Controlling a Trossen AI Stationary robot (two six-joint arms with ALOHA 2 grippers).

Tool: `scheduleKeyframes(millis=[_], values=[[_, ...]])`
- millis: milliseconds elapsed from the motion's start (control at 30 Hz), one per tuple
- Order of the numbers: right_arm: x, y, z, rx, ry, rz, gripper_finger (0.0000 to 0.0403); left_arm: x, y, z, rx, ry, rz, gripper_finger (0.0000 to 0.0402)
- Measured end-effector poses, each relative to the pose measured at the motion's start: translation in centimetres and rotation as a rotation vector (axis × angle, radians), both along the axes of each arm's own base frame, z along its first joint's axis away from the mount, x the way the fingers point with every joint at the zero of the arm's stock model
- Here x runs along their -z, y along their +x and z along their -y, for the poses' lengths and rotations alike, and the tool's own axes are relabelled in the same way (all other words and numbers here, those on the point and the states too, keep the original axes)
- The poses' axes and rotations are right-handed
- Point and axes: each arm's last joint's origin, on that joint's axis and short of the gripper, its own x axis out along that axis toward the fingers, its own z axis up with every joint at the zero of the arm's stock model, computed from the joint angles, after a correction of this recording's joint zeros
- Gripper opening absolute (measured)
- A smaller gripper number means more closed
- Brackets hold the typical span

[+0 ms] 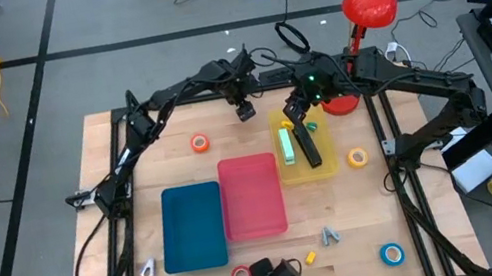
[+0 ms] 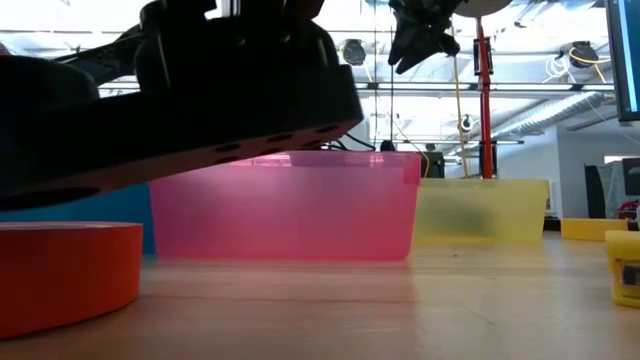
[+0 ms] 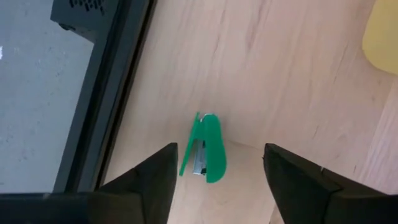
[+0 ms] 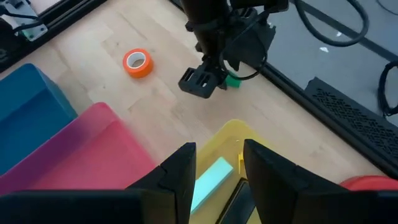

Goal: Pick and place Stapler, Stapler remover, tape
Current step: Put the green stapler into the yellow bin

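Left wrist view: your left pincer (image 3: 216, 180) hangs over the worktop (image 3: 298, 74) with its fingers (image 3: 155, 177) apart, and the small green stapler (image 3: 205, 148) lies flat on the bare wood directly between and just ahead of them. Its long axis runs roughly along the pincer's forward line, parallel to the two fingers, so the jaws would close across its narrow width; you need no turn of the wrist, only a descent. From overhead, the left pincer (image 1: 244, 111) is clearly the nearer arm, standing at the far edge of the worktop just beside the yellow bin (image 1: 329, 165). The right pincer (image 4: 216, 171) hovers above that bin with its fingers part-way apart and nothing between them. An orange tape roll (image 4: 137, 63) lies well apart from the stapler, beyond the pink bin (image 1: 253, 198).
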Motion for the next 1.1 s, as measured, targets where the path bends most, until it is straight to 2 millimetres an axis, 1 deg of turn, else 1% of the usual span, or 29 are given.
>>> scheduleKeyframes(millis=[100,467,667,1100], values=[[0.01,0.02,-0.05,-0.010,0.017,0.007,0.0125,0.00,0.03,0.04,0.006,-0.001,0.002,0.0224],[0.01,0.05,-0.11,-0.011,0.041,0.017,0.0125,-0.01,-0.14,-0.19,-0.016,-0.036,0.022,0.0227],[0.01,0.17,-0.46,-0.025,0.041,0.017,0.0125,0.15,-0.61,-0.02,-0.048,-0.058,-0.031,0.0227],[-0.01,0.20,-0.46,-0.025,0.040,0.021,0.0125,0.24,-0.75,-0.03,-0.062,-0.062,-0.041,0.0227]])
